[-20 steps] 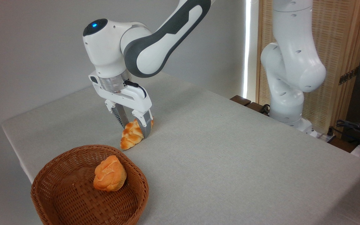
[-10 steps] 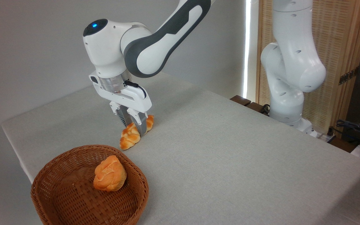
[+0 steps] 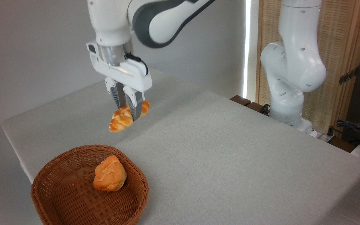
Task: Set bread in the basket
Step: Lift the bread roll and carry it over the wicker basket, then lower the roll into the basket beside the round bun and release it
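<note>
The braided golden-orange bread [image 3: 119,120] hangs in the air above the table, tilted with its left end lower. My gripper [image 3: 129,116] is shut on its middle, fingers pointing down. The round reddish-brown wicker basket [image 3: 64,201] sits at the front left corner of the table, below and to the left of the held loaf, apart from it.
A rounder lumpy orange bun [image 3: 109,174] lies inside the basket. The grey tablecloth [image 3: 217,156] stretches to the right. A second white robot arm stands at the back right, with cables [image 3: 355,128] and a wooden screen [image 3: 342,47] behind it.
The fingers closed on the braided loaf, then the gripper rose and shifted slightly left, lifting the loaf off the table. The basket and bun stayed put.
</note>
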Action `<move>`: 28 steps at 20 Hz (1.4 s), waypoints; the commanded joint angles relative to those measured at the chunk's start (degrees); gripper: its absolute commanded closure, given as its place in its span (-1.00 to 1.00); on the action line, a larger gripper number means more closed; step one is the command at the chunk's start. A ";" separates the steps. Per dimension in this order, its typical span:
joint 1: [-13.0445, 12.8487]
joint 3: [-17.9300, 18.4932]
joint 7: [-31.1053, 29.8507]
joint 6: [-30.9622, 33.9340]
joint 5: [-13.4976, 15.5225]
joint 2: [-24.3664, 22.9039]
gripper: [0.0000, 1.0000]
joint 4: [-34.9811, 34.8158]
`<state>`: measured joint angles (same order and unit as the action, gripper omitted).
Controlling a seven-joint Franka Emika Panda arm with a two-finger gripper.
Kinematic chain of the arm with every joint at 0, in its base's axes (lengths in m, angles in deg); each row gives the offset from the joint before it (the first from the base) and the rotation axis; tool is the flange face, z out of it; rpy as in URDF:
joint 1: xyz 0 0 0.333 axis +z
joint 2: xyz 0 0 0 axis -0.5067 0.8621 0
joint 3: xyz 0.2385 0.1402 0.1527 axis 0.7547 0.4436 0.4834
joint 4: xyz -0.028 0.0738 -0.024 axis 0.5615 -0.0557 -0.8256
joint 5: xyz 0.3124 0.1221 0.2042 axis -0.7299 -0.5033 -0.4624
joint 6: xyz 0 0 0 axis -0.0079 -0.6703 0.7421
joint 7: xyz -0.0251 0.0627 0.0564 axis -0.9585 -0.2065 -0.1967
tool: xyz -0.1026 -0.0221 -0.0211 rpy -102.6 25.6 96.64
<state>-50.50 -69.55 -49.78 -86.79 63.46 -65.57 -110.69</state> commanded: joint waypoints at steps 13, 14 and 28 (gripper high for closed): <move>0.19 8.29 18.06 -24.71 -0.10 5.25 -0.65 3.23; 0.37 8.46 18.06 -27.26 -0.10 6.40 -0.78 3.15; 0.37 9.43 17.97 -33.08 -0.19 11.24 -1.00 3.15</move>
<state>-49.95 -60.56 -32.84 -119.38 63.44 -54.95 -108.23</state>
